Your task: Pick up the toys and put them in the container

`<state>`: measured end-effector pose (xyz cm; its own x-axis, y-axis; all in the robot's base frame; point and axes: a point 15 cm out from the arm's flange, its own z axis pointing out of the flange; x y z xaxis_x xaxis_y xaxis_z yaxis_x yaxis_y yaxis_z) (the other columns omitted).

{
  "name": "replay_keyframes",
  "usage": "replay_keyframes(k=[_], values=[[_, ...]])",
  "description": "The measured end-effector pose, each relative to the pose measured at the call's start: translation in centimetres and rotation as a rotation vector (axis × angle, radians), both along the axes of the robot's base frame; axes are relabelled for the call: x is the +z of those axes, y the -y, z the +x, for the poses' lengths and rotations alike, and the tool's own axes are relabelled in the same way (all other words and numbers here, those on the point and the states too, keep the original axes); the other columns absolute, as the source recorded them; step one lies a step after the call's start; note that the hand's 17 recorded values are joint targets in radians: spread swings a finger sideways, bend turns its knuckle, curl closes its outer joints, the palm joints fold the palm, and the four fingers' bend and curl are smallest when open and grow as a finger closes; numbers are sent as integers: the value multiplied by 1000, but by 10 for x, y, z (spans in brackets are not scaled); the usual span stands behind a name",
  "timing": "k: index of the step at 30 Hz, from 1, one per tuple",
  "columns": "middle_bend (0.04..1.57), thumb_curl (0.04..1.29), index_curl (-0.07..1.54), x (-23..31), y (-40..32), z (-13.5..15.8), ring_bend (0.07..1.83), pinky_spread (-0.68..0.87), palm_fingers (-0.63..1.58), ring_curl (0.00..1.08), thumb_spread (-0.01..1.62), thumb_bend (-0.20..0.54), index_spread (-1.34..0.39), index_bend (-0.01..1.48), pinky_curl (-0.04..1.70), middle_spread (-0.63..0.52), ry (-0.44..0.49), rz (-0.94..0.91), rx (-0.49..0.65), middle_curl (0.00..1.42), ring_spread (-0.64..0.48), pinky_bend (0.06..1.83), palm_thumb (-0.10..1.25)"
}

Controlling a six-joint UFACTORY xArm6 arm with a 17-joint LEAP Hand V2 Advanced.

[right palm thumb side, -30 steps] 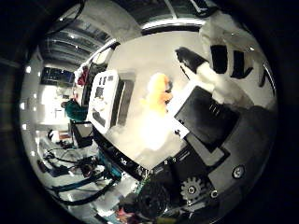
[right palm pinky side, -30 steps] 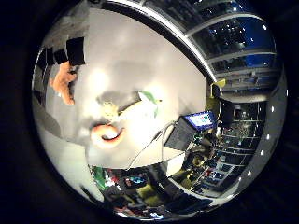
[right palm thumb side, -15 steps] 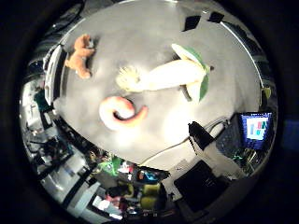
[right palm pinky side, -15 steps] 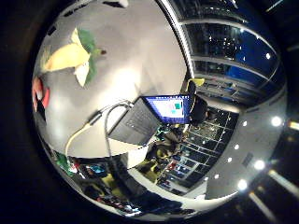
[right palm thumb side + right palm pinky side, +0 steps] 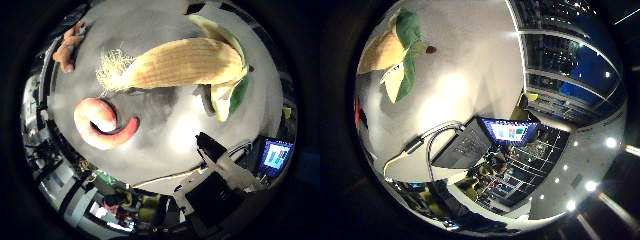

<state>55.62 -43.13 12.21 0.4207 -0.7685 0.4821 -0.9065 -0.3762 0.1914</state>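
Note:
In the right thumb side palm view a corn cob toy with yellow kernels, pale tassel and green husk lies on the white table, filling much of the view. A curled pink shrimp toy lies beside it. A brown plush toy lies farther off near the table edge. In the right little finger side palm view the corn's husk shows on the table.
An open laptop with a lit screen stands on the table edge, also in the thumb side view. A black box sits near it. Room clutter lies beyond the table.
Both views have closed in on the corn toy, which now looks much larger; the camera moved toward it. The toys themselves lie as before.

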Motion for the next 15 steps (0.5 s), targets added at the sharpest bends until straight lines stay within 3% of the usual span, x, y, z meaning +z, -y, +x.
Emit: replay_keyframes(k=[6,15], values=[[174,485,297,-16,-24,18,344,372,10,226,886,-24,-445,185,333,25,-9,6,38,278,117,436,907],[156,513,354,-48,-24,11,264,390,60,227,851,-20,-482,260,315,25,-57,-16,40,245,134,394,975]])
